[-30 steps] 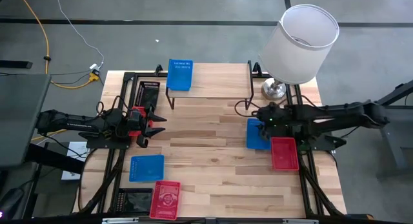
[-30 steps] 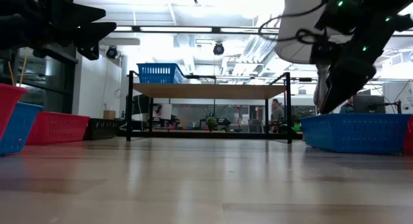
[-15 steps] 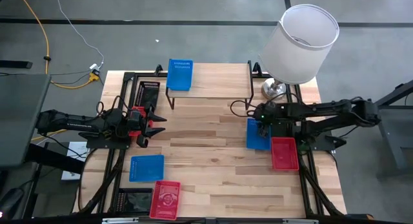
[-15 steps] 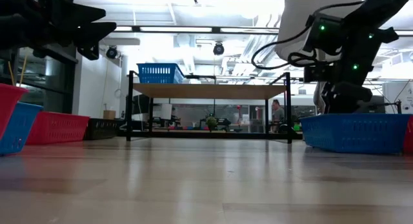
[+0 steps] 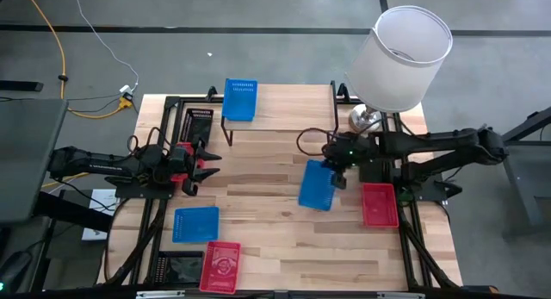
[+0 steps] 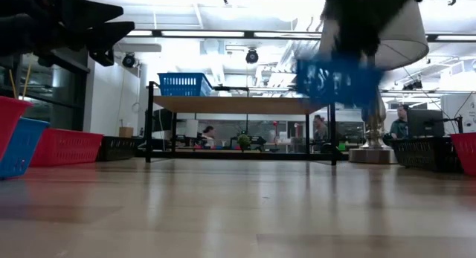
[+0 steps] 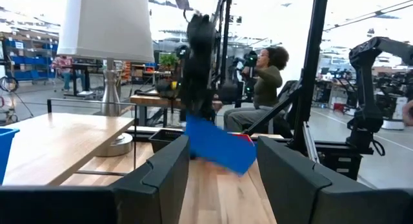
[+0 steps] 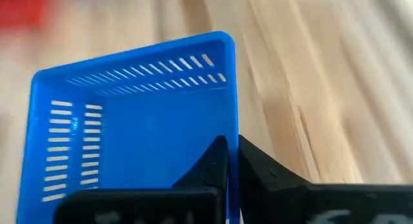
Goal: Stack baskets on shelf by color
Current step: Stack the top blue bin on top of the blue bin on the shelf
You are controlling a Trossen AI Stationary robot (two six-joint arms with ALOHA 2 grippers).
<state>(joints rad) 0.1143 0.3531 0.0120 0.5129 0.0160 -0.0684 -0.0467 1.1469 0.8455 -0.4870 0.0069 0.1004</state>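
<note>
Left gripper (image 5: 200,165) is idling with fingers spread, left of the shelf (image 5: 288,108), while right gripper (image 5: 336,165) is pinching a blue basket's (image 5: 317,185) rim, holding it airborne just before the shelf.

- Blue basket (image 5: 317,186): lifted off tabletop, tilted.
- Blue basket on shelf (image 5: 240,99), at shelf's (image 5: 288,109) left end.
- Red basket (image 5: 379,204): near tabletop's right edge.
- Blue (image 5: 195,223) and red (image 5: 220,266) baskets: front-left corner.

In the low view the lifted blue basket (image 6: 338,79) is motion-blurred — the right tool above it smeared dark, cut off at the edge.
</note>
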